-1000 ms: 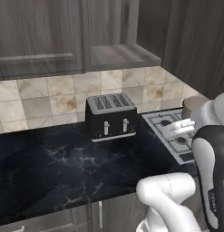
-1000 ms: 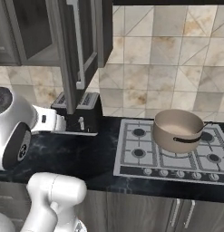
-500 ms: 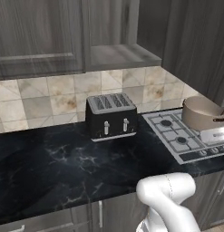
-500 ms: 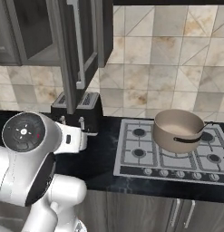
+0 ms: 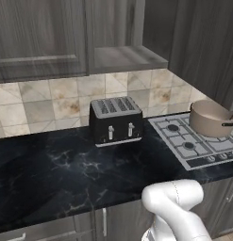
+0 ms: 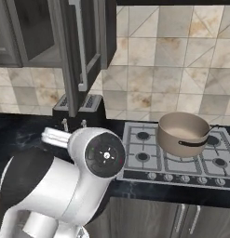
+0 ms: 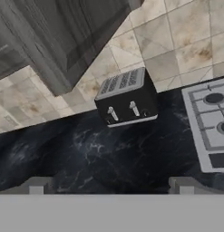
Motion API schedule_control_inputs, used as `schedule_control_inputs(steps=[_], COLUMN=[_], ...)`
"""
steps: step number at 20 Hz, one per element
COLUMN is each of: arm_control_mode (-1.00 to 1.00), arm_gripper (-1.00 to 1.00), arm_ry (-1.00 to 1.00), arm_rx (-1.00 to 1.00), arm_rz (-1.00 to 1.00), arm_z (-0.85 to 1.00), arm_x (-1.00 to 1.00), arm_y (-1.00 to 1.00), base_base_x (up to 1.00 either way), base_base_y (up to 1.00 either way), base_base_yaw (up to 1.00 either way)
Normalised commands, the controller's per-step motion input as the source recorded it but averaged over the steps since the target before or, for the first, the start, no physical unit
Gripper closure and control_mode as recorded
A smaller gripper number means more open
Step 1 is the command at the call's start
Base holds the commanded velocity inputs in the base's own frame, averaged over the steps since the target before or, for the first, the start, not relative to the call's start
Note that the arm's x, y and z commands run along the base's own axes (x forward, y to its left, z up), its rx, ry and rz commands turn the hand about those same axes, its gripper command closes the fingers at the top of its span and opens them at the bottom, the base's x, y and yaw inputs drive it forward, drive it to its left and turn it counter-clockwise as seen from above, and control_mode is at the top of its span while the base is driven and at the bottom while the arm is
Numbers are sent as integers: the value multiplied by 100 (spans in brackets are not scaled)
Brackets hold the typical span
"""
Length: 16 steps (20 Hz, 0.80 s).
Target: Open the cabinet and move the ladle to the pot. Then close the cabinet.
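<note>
Cabinet (image 6: pixel 86 42) door ajar above toaster (image 5: pixel 115 120), pot (image 6: pixel 183 134) on stove (image 5: pixel 195 141), hand (image 7: pixel 111 186) open over bare counter (image 5: pixel 52 174)

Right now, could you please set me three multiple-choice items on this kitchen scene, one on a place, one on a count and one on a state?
1. Where does the pot stand?
A. on the gas hob
B. on top of the toaster
C. inside the cabinet

2. How many slots does the black toaster have on top?
A. two
B. four
C. six

3. How does the cabinet door stand?
A. shut flush
C. lifted off and lying on the counter
B. swung open

Answers: 1 A, the pot sits on the burner grates in the middle of the hob. 2 B, the left base view shows four slots side by side. 3 B, in the right base view the door juts out toward the camera, with its silver handle facing sideways and the dark inside of the cabinet beside it.
</note>
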Motion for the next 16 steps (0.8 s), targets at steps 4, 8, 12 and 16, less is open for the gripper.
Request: schedule_control_inputs(steps=[4,8,12,16], arm_control_mode=[-100,-100,-100,-100], arm_gripper=[-100,-100,-100,-100], arm_ry=[-1,-1,-4,-8], arm_rx=[26,27,26,24], arm_rz=[5,6,7,6], arm_z=[3,0,0,9], arm_x=[71,82,73,61], arm_y=[-33,-20,-11,-1], base_base_x=[0,0,0,0], base_base_y=[0,0,0,0], base_base_yaw=[0,0,0,0])
